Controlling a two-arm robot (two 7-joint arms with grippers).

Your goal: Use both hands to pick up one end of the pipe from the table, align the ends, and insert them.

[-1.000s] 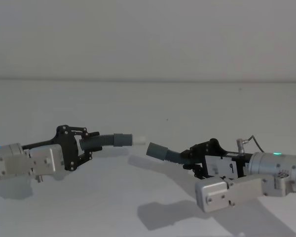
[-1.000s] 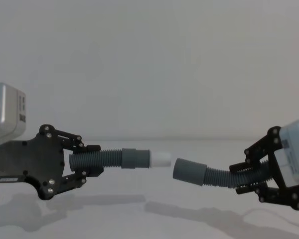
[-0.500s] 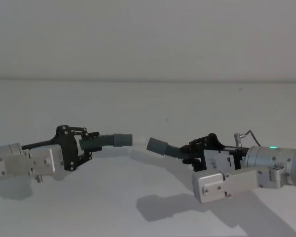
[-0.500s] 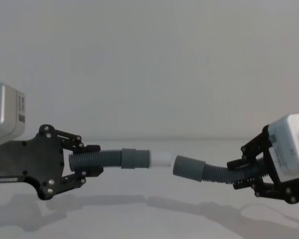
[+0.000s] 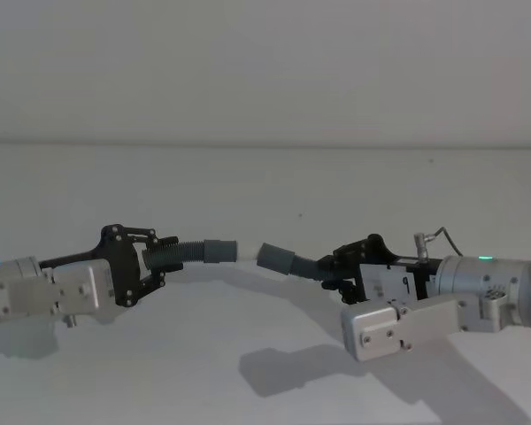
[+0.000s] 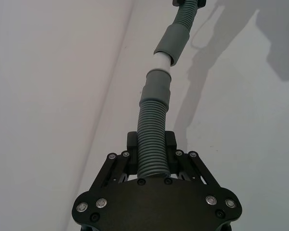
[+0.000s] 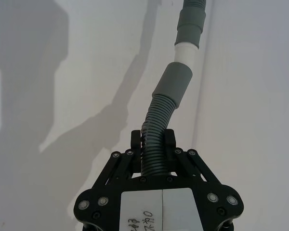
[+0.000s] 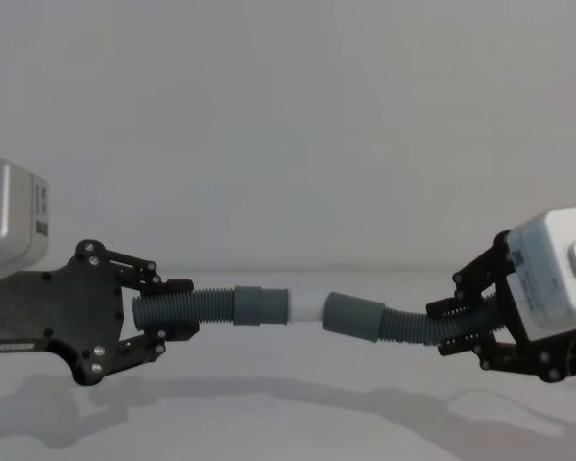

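Both pieces of pipe are held up off the counter [image 5: 265, 372].

Your left hand [image 8: 163, 322] grips the ribbed part of its hose [image 8: 187, 307], with the whitish tip [image 8: 307, 306] pointing right.

Your right hand [image 8: 458, 327] is clamped on the other hose [image 8: 413, 327]. Over the last second it has carried the wider socket [image 8: 353, 316] leftward, closing the gap.

In the chest view the socket mouth now meets the tip. The left wrist view shows the tip [image 6: 162, 61] entering the socket [image 6: 172, 44]. Most of the tip is exposed, so insertion looks barely begun.

The socket sits slightly angled. Level it as you push, or it may bind.
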